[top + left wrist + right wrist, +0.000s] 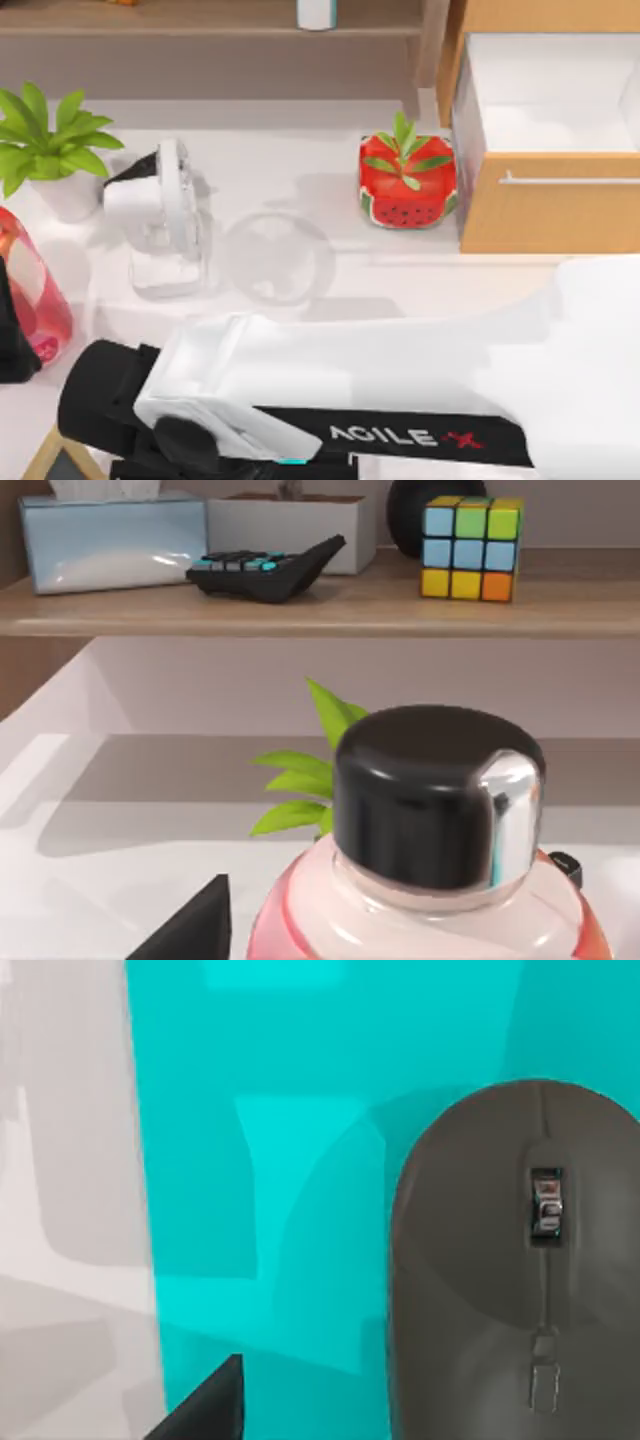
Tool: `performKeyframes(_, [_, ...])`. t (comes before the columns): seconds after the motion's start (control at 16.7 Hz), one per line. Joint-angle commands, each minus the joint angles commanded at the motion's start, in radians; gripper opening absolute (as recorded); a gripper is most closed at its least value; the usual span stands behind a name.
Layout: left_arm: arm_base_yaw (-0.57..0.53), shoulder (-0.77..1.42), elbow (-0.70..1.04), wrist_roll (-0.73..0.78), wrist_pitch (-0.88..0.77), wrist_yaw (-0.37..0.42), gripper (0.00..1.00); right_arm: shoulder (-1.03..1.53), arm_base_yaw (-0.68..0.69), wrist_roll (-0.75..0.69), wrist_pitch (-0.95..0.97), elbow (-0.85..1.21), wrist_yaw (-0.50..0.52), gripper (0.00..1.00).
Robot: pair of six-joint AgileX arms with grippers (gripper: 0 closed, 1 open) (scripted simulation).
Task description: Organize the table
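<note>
The white table (330, 150) spanned the whole scene, long axis left-right, with a wooden shelf (200, 25) along its far edge, an open drawer cabinet (545, 130) far right, the right arm (400, 390) across the near side; gripper states: cannot tell.
</note>
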Motion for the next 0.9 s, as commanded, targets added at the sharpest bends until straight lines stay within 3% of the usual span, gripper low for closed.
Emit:
performKeyframes(0.24, [0.000,0.000,0.000,0.000,0.000,0.000,1.00,-0.016,-0.011,-0.024,0.024,-0.009,-0.002,1.00])
performKeyframes(0.42, [0.000,0.000,0.000,0.000,0.000,0.000,1.00,-0.064,-0.048,-0.140,0.138,-0.058,-0.012,1.00])
performKeyframes(0.66, [0.000,0.000,0.000,0.000,0.000,0.000,1.00,-0.123,-0.102,-0.427,0.423,-0.190,-0.025,1.00])
performKeyframes(0.9, [0.000,0.000,0.000,0.000,0.000,0.000,1.00,-0.155,-0.152,-0.853,0.848,-0.388,-0.027,1.00])
